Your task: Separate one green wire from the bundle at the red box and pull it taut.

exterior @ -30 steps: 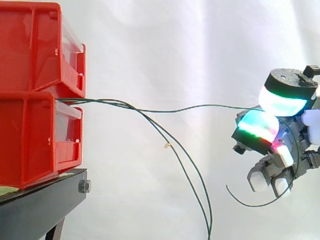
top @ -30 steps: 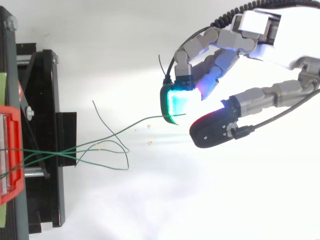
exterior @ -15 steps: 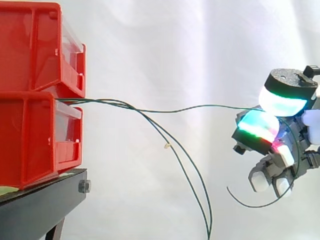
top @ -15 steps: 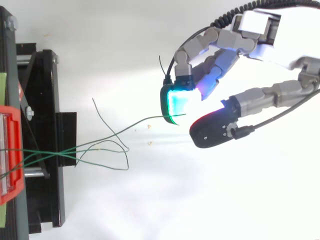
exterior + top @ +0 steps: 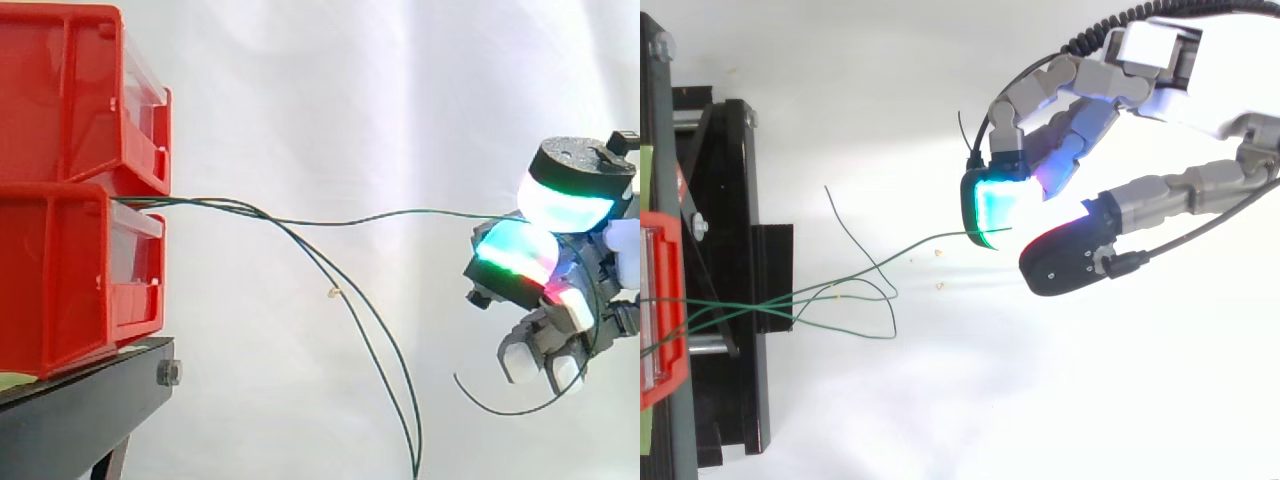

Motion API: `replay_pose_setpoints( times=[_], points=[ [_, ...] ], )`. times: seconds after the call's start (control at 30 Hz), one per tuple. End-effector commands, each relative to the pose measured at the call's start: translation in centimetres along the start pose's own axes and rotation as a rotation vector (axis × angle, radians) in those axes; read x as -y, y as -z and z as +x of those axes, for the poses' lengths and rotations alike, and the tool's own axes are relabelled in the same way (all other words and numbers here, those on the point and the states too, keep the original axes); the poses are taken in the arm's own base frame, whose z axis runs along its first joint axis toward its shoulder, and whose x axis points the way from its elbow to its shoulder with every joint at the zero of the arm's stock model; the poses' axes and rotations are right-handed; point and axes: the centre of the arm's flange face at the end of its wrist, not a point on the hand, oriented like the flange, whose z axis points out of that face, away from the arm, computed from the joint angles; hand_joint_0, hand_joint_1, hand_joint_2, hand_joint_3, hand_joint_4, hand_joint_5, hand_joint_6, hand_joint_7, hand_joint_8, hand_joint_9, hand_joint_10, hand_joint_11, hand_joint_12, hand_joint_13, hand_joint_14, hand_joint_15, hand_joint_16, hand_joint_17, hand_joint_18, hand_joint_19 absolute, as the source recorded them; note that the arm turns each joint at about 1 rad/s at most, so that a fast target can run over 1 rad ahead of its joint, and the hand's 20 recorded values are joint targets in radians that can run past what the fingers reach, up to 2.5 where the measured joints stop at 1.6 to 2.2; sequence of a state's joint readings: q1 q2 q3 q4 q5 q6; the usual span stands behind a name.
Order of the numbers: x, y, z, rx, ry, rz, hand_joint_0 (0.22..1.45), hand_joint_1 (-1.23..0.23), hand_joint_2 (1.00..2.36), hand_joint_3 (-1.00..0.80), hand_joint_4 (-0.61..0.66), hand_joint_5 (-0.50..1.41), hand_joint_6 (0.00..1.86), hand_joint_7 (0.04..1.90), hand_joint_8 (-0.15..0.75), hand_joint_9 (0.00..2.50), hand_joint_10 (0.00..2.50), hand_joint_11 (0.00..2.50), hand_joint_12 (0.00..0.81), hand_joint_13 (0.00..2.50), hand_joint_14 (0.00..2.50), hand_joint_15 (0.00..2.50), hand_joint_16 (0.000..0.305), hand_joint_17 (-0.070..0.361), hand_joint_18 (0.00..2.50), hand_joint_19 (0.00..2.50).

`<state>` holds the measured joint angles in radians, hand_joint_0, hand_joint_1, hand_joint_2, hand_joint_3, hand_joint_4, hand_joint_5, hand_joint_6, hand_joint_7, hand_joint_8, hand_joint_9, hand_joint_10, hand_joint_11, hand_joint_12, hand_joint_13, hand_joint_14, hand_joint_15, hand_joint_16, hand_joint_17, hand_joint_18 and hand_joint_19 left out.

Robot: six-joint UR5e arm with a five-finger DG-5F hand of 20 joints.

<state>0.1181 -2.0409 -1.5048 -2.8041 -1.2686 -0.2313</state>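
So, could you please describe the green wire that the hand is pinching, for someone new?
Start at the stacked red bins at the side view's left, where green wires emerge between them. The pinched wire runs almost level across to the hand; its neighbours droop steeply downwards.

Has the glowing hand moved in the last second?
No. In the side view the hand stays the same distance from the red bins, pinching one green wire.
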Motion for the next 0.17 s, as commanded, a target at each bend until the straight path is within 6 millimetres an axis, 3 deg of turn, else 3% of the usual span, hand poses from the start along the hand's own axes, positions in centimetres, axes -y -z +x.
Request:
replay_pose_setpoints(
  times=[0.0, 0.13],
  points=[
    [0.05, -0.01, 0.02, 0.000, -0.001, 0.001, 0.58, -0.77, 1.02, -0.08, 0.00, -0.09, 0.88, 1.05, 0.285, 1.18, 0.02, 0.56, 0.370, 0.82, 0.02, 0.46, 0.054, 0.122, 0.73, 0.56],
    [-0.04, 0.01, -0.01, 0.000, 0.000, -0.001, 0.58, -0.77, 1.02, -0.09, 0.00, -0.09, 0.88, 1.04, 0.283, 1.19, 0.02, 0.55, 0.373, 0.84, 0.02, 0.48, 0.054, 0.122, 0.75, 0.56]
  ],
)
